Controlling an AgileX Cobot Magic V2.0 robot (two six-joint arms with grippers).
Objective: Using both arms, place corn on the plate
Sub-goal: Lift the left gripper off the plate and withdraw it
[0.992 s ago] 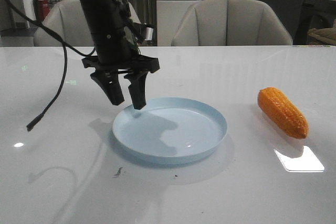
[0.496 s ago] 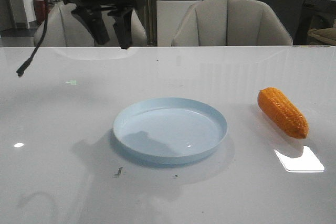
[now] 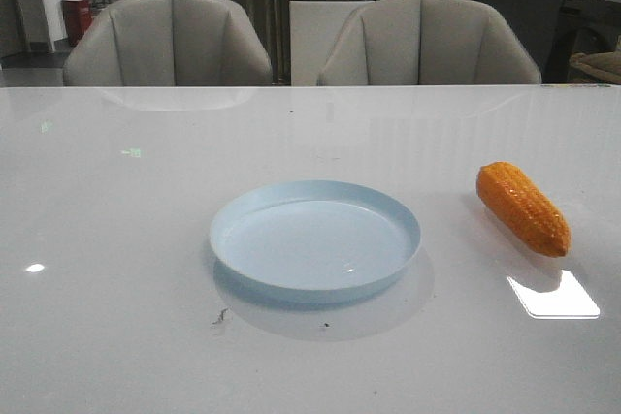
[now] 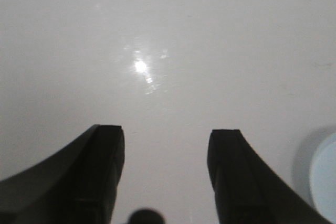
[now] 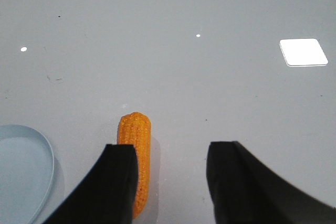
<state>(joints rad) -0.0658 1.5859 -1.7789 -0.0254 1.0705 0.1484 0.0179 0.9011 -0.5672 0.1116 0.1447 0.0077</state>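
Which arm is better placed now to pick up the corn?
The right. Its open hand hangs beside the corn, right of the plate. The left hand sees mostly bare table.

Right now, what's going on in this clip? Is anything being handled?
Nothing is being held at this moment. The corn lies on the white table, off to the right of the plate and not touching it; nothing is on the plate. Neither arm shows in the front view. The left gripper is open over bare table, with the plate's edge just in its view. The right gripper is open above the corn, one of its fingers overlapping the cob in the picture; contact cannot be told.
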